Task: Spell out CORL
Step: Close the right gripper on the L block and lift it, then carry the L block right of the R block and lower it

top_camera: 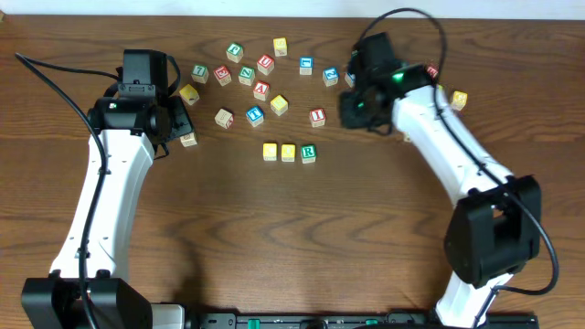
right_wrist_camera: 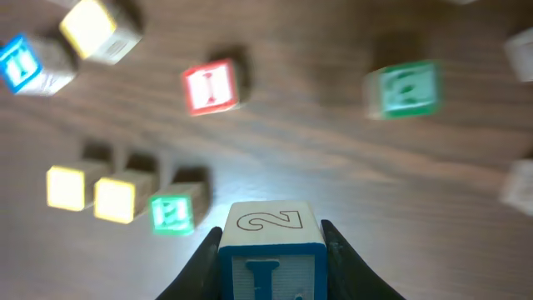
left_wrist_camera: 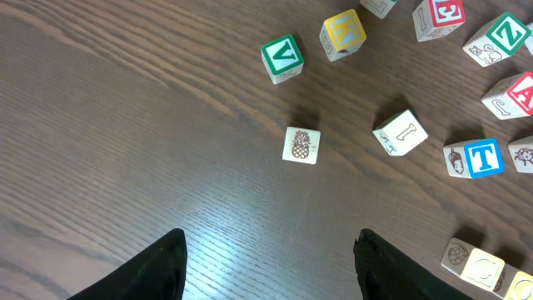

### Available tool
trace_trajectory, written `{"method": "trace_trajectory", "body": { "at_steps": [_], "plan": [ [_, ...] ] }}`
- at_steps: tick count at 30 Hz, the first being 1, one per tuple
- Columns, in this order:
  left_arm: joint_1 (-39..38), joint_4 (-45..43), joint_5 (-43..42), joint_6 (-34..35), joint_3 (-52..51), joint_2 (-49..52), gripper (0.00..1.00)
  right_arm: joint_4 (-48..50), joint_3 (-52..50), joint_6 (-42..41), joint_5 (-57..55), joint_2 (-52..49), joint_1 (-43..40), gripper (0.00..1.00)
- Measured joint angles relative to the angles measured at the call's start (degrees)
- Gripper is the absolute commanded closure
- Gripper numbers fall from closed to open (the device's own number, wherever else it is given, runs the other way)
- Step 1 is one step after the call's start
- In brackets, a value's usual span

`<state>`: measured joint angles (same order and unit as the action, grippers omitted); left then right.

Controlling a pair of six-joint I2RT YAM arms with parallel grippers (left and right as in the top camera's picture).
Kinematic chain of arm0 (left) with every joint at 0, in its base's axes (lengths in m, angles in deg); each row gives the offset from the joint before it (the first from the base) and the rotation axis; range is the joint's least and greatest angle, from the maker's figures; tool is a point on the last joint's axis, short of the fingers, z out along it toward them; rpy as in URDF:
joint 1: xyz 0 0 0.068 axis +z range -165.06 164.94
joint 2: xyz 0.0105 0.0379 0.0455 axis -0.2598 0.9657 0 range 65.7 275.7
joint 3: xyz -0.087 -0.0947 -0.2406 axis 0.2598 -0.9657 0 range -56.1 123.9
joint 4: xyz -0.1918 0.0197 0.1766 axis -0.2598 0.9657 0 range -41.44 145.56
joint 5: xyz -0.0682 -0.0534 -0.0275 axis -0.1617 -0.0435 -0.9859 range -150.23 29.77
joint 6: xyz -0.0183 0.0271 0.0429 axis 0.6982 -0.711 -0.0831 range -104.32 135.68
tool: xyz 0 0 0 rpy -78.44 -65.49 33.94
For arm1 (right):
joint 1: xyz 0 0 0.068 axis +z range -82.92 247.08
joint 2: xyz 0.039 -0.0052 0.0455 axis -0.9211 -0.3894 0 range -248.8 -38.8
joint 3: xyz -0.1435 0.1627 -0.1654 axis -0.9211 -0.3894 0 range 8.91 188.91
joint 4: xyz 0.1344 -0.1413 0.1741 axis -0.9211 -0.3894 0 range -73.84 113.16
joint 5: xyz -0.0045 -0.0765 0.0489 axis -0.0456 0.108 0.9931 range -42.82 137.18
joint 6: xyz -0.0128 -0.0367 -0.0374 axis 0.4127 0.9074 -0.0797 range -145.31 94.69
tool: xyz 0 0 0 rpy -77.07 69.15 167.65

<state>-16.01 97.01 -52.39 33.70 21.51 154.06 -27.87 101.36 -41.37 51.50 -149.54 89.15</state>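
Note:
Three blocks stand in a row mid-table: a yellow block (top_camera: pixel 270 152), a second yellow block (top_camera: pixel 289 153) and a green R block (top_camera: pixel 309 153). The right wrist view shows them too, blurred, with the green block (right_wrist_camera: pixel 172 212) at the row's right end. My right gripper (right_wrist_camera: pixel 271 250) is shut on a blue L block (right_wrist_camera: pixel 271 254) with a 2 on top, held above the table right of and behind the row. In the overhead view the right gripper (top_camera: pixel 358 108) hides that block. My left gripper (left_wrist_camera: pixel 271 262) is open and empty over bare wood near a pineapple block (left_wrist_camera: pixel 300 144).
Several loose letter blocks lie scattered at the back of the table, among them a red I block (top_camera: pixel 317 116), a blue T block (top_camera: pixel 255 115), a green V block (left_wrist_camera: pixel 281 57) and a yellow block (top_camera: pixel 189 92). The table's (top_camera: pixel 292 228) front half is bare wood.

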Motion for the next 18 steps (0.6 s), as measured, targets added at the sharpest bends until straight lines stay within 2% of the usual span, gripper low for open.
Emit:
{"method": "trace_trajectory", "body": {
  "at_steps": [7,13,18],
  "plan": [
    [0.0,-0.02,0.0,0.0,0.0,0.0,0.36,6.23,-6.75,-5.35,0.0,-0.94,4.87,0.86],
    [0.0,0.0,-0.02,0.0,0.0,0.0,0.36,12.07,-11.32,-8.11,-0.07,-1.99,6.08,0.85],
    [0.0,0.0,-0.02,0.0,0.0,0.0,0.36,13.27,-13.31,-10.49,-1.25,-2.32,6.71,0.81]
  ]
}}
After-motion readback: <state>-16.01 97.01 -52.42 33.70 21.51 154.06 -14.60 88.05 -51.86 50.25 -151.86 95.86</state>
